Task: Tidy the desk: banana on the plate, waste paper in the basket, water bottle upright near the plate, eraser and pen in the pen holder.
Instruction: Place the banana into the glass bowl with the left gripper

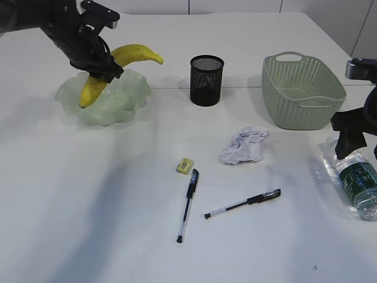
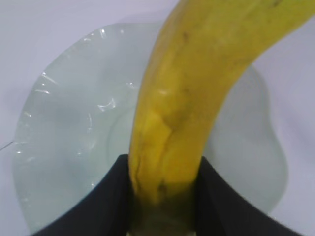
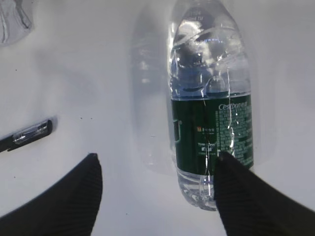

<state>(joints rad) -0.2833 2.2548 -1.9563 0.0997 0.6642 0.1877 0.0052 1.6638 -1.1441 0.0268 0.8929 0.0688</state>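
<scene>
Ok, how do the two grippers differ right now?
The left gripper is shut on the banana, held over the plate; the right gripper is open and holds nothing. The left is raised off the desk; the right hangs low over the lying water bottle. Both have dark fingers.

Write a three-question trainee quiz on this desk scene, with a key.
1. True or false: the left gripper is shut on the banana over the plate.
2. The water bottle is: A upright, B lying on its side.
3. How many pens lie on the desk?

Key: 1 true; 2 B; 3 two, the left pen and the right pen.
</scene>
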